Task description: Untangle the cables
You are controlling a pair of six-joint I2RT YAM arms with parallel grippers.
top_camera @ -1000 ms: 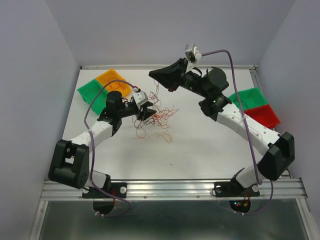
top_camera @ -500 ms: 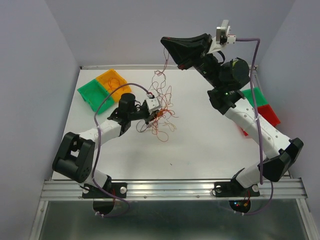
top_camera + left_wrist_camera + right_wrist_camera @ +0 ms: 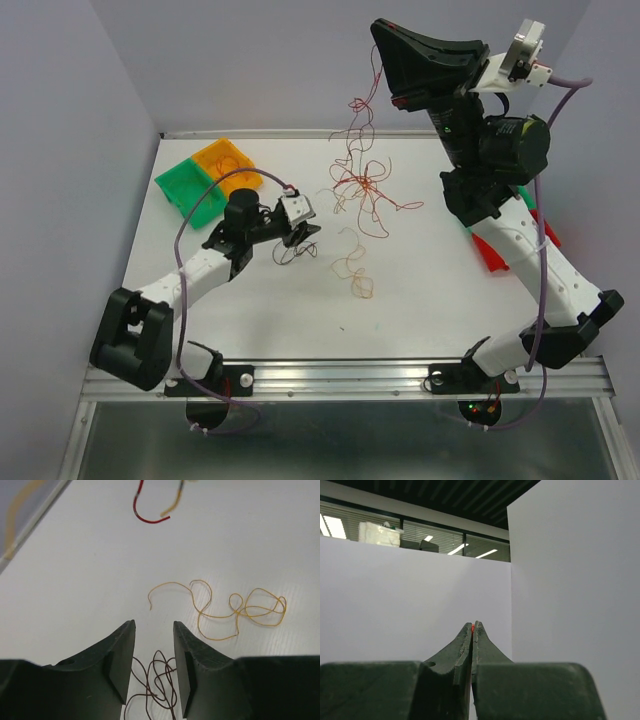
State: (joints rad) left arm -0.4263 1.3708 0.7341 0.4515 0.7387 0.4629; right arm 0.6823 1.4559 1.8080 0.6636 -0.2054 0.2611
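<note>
- While hoisting the red tangle (image 3: 362, 185) away from the rest, pull slowly and straight up, easing loose loops free rather than cinching them into knots.
- Best to pin the dark cable (image 3: 157, 682) against the counter (image 3: 430, 300) with the low arm, giving the lift something to pull against.
- Worth watching the lowest red loops: hanging in the air over the far half of the counter, seemingly apart from the yellow cable (image 3: 240, 612) lying alone on the surface between the two arms.
- Right pincer (image 3: 379, 28): raised high above the back edge, clamped fully together, no gap showing in the wrist view, a sliver of red pinched at the very tip, with the tangle dangling from that grip.
- Left pincer (image 3: 153, 626): low over the counter, parted only narrowly, with the dark cable lying on the counter below the empty gap; not visibly squeezing anything.
- Before lifting further, close on the dark loops or press them flat, guarding against any hidden snag dragging them along.
- Judged from the spread of strands: red nearly separated, yellow and dark apart but not yet sorted.
</note>
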